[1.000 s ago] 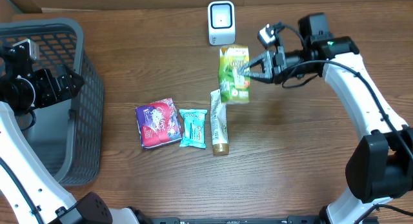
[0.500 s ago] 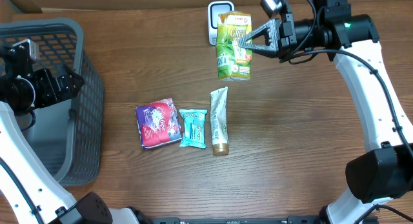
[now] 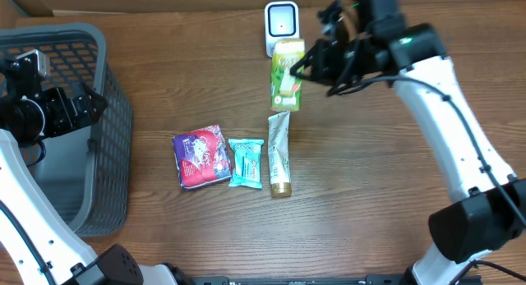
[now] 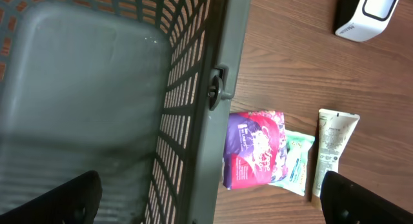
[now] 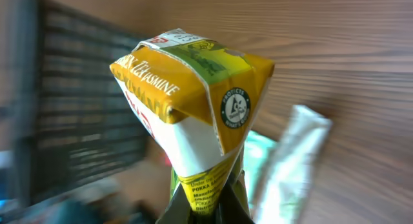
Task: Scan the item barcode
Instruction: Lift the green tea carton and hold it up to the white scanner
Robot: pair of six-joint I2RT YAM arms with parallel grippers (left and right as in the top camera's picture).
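A green and yellow jasmine tea carton (image 3: 287, 75) hangs in the air just in front of the white barcode scanner (image 3: 281, 28) at the back of the table. My right gripper (image 3: 309, 63) is shut on the carton's edge from the right. In the right wrist view the carton (image 5: 193, 88) fills the middle, its folded top toward the camera, with the gripper (image 5: 210, 210) pinching its lower end. My left gripper (image 3: 90, 104) hovers over the grey basket, open and holding nothing. The left wrist view shows its fingertips (image 4: 68, 199) spread wide over the basket rim (image 4: 216, 88).
A purple and pink packet (image 3: 201, 157), a teal packet (image 3: 246, 163) and a pale tube (image 3: 279, 153) lie side by side mid-table. The grey mesh basket (image 3: 107, 80) stands at the left edge. The same three items show in the left wrist view beside the scanner (image 4: 371, 14).
My right arm lifted the carton toward the scanner, then swung it left and turned it narrower to the overhead camera. The left arm has not moved.
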